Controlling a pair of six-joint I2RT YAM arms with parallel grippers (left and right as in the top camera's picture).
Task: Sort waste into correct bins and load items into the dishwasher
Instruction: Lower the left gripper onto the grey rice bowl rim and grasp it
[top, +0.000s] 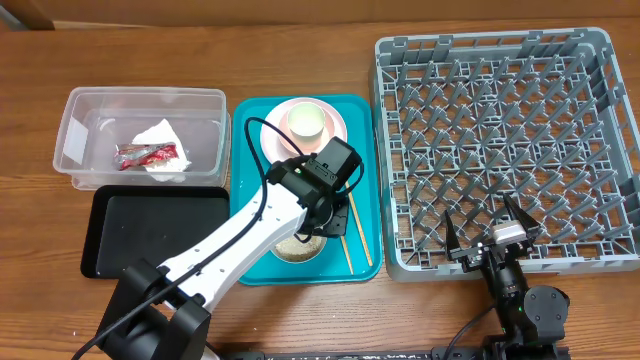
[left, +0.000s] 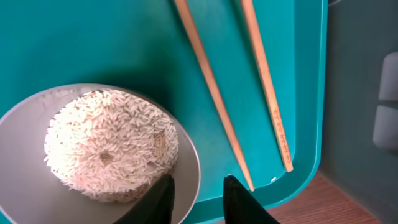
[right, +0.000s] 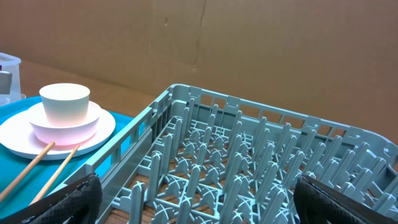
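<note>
A white bowl (left: 25, 186) holding loose rice (left: 109, 143) sits at the front of the teal tray (left: 93, 43). My left gripper (left: 198, 180) straddles its right rim, one finger inside and one outside, slightly open with a gap on each side. In the overhead view this gripper (top: 315, 222) hangs over the bowl (top: 298, 248). A white cup (top: 307, 121) rests in a bowl (right: 65, 124) on the pink plate (top: 337, 128). The clear tub (top: 90, 110) holds the red wrapper (top: 145, 154) and the napkin (top: 160, 138). My right gripper (top: 487, 232) stands wide open over the grey dishwasher rack (top: 490, 40).
Two wooden chopsticks (left: 211, 93) lie on the teal tray to the right of the rice bowl. The black tray (top: 150, 235) lies in front of the clear tub. The rack's upright pegs (right: 249, 155) fill the space between my right gripper's (right: 196, 186) fingers.
</note>
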